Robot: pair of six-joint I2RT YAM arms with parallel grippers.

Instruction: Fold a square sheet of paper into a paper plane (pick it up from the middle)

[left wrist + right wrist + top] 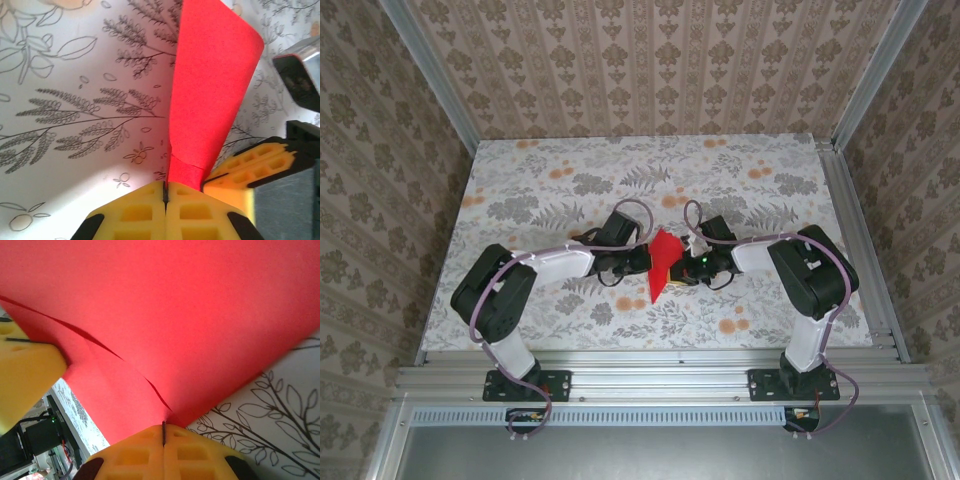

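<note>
The red paper (663,262) hangs folded between my two grippers above the middle of the table. My left gripper (642,260) is shut on its left side; in the left wrist view the yellow jaws (165,196) pinch the narrow end of the red paper (210,90), which rises as a curved flap. My right gripper (688,264) is shut on the right side; its yellow jaws (163,432) clamp a layered edge of the red paper (165,320). The other gripper's yellow finger (25,375) shows at the left of the right wrist view, touching the paper.
The table (540,190) has a grey and orange floral cloth. Patterned walls and aluminium rails (860,230) enclose it on three sides. The right gripper's yellow finger (255,167) sits close beside my left jaws.
</note>
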